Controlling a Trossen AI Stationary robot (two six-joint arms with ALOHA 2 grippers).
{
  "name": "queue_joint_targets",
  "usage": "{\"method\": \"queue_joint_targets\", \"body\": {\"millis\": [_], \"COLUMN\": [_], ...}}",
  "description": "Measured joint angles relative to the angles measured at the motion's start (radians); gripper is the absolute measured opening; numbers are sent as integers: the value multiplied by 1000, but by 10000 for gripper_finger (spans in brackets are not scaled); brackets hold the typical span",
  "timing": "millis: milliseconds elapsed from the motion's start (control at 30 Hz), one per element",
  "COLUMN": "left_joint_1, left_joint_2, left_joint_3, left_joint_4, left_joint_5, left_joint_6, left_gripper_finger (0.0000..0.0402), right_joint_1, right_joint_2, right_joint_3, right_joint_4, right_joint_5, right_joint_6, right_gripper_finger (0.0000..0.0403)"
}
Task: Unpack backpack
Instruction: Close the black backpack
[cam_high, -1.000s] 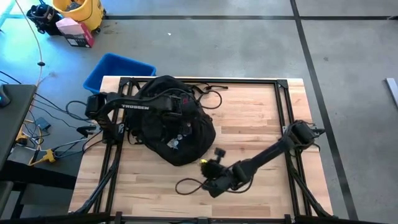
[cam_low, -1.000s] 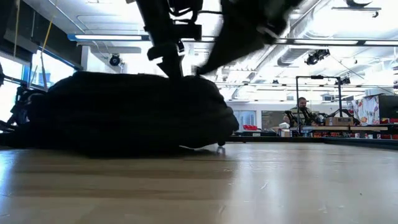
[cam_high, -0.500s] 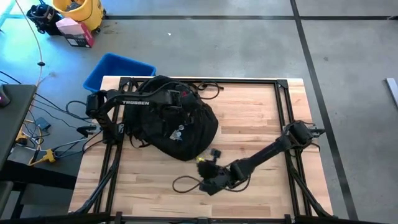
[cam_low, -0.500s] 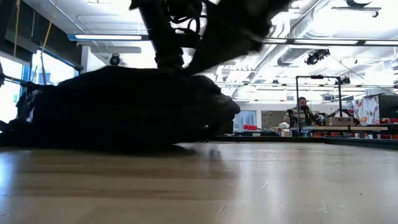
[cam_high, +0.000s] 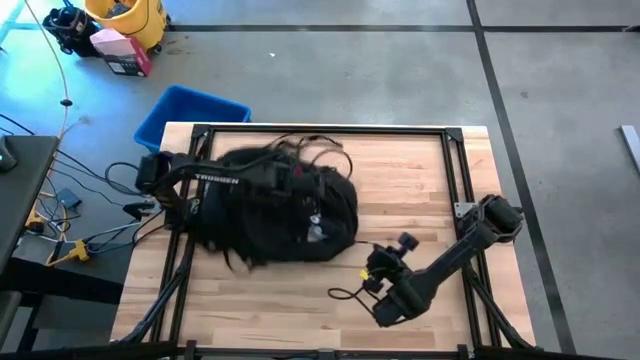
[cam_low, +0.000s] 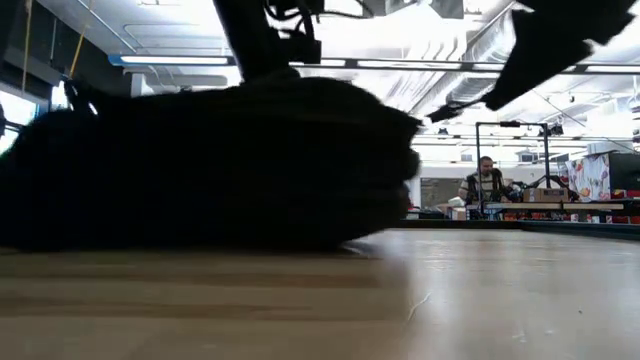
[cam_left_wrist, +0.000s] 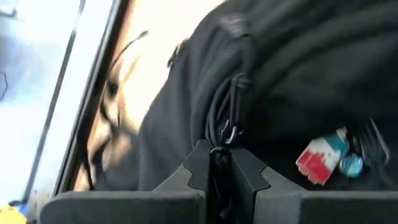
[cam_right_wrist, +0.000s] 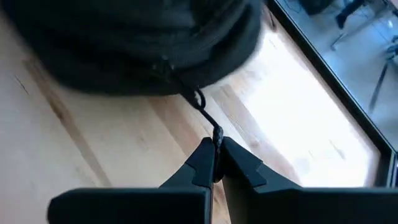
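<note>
Bench (cam_high: 400, 180) of pale wood fills the middle of the high view, with a black frame along its edges. Low and right of centre there, the right end effector (cam_high: 372, 283) hangs over bare wood, its fingers pressed together on a thin black cord (cam_right_wrist: 200, 102). In the right wrist view that cord runs taut from the fingertips up to the backpack's zipper seam. A loop of the arm's own cable shows over the wood just left of the end effector in the high view.

The backpack (cam_high: 285, 205) lies flat in the centre left of the high view, a black mound with a few small badges (cam_high: 315, 228) on its right half and thin straps trailing past its upper edge. In the low view it fills the left and centre of the frame as a dark mass resting on the bench.

The left end effector (cam_high: 300, 180) sits on top of the backpack, near its upper middle in the high view. The left wrist view shows its fingers pinched shut on a black cord loop with a small metal clip (cam_left_wrist: 227, 134) at the backpack's fabric; a red, white and blue tag (cam_left_wrist: 323, 155) shows to the right.

Beyond the bench's upper left corner stands a blue bin (cam_high: 185, 110). Far back in the low view, a person (cam_low: 485, 180) sits at a desk.
</note>
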Motion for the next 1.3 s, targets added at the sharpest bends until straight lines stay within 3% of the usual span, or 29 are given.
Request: {"method": "queue_joint_targets", "body": {"millis": [167,333,467,633,767,867,967,1133,1300], "left_joint_1": [-19,63,158,259,291,290,275,226,121], "left_joint_2": [0,0,0,1,2,-9,-30,-87,-180], "left_joint_3": [-2,0,0,-1,-1,0,3,3,2], "left_joint_4": [69,116,106,108,94,50,-15,-130,-150], "left_joint_5": [-81,-85,-72,-45,-31,-66,-30,62,290], "left_joint_6": [48,97,112,137,172,216,224,236,223], "left_gripper_finger": [6,6,6,6,6,6,21,107,192], "right_joint_1": [-12,-51,-81,-157,-174,-154,-121,-76,-52], "right_joint_2": [-1,25,81,180,183,146,100,44,37], "right_joint_3": [-1,-2,-2,-3,-3,-3,1,1,1], "right_joint_4": [200,672,1100,1431,1314,1130,941,689,598], "right_joint_5": [2,-23,-102,-212,-259,-200,-134,-53,-19], "right_joint_6": [-80,-393,-683,-878,-814,-719,-596,-427,-357], "right_gripper_finger": [0,0,0,0,0,0,0,0,0]}}
